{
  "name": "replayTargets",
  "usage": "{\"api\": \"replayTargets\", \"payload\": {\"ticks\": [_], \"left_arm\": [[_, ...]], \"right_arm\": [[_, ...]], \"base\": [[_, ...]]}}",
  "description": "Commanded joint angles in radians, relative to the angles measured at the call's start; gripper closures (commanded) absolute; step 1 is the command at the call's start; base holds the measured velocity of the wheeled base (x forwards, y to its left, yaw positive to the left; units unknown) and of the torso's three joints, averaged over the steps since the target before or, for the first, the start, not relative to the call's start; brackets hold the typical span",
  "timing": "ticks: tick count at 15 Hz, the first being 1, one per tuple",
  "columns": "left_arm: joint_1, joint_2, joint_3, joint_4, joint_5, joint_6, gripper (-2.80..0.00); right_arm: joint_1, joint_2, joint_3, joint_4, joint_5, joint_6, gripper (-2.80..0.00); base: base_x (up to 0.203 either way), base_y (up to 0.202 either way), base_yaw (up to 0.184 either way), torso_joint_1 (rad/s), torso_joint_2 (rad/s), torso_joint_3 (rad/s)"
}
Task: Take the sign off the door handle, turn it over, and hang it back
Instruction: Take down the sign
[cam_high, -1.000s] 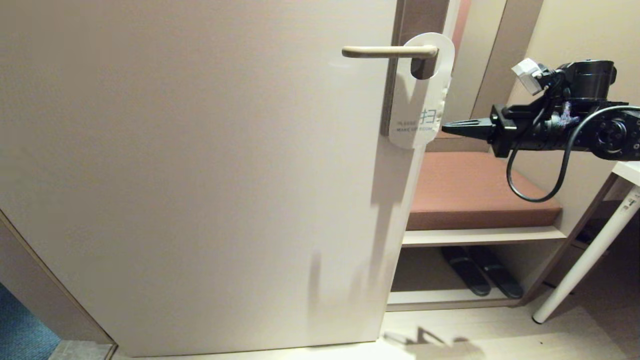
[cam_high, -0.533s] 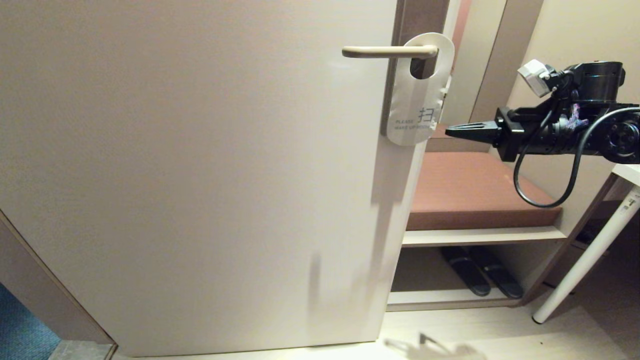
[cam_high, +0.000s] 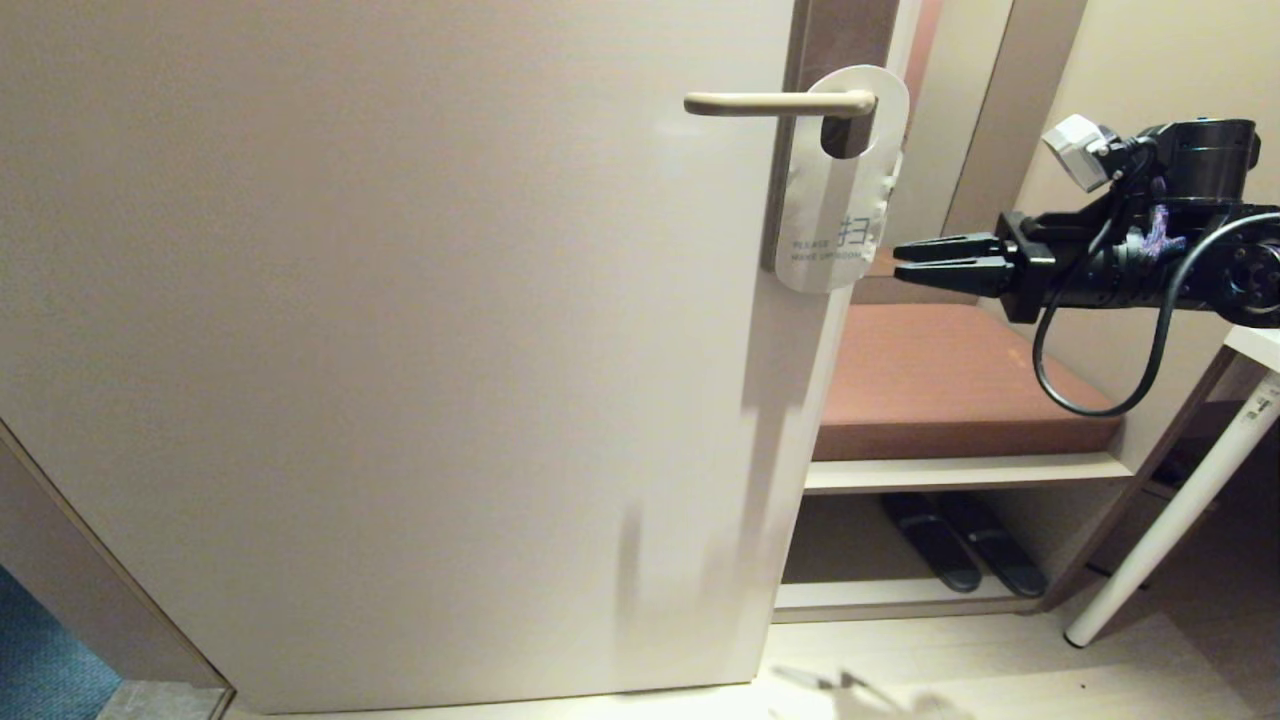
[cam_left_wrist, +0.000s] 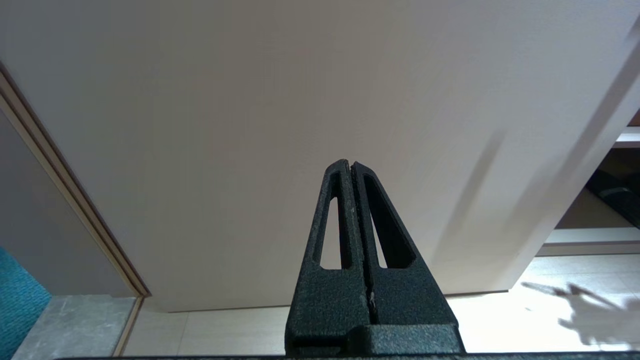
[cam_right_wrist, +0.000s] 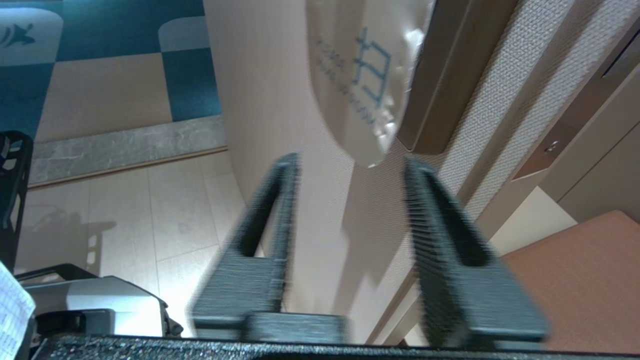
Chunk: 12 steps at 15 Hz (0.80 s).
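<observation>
1. The sign hangs on the door handle, near the door's latch edge, white face out.
2. The right gripper, jaws parted and empty, is just beside the sign's lower end (the card may swing away).
3. A weak pinch could drop it.
4. The left gripper is closed, parked.

The right arm reaches in level from the right side of the head view, its right gripper pointing leftward with the two black fingers parted and nothing between them. The left gripper points forward, fingers pressed together, empty
</observation>
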Motion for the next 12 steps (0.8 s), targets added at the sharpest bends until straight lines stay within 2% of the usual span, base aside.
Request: {"api": "replayTargets", "payload": {"ticks": [1, 12], "left_arm": [[0.000, 0.001, 0.000, 0.000, 0.001, 0.000, 0.00], [0.000, 0.001, 0.000, 0.000, -0.001, 0.000, 0.00]], "right_arm": [[0.000, -0.007, 0.006, -0.001, 0.008, -0.002, -2.80], [0.013, -0.026, 0.035, 0.000, 0.057, 0.000, -2.80]], "base": [[0.000, 0.000, 0.000, 0.000, 0.00, 0.000], [0.000, 0.000, 0.000, 0.000, 0.00, 0.000]]}}
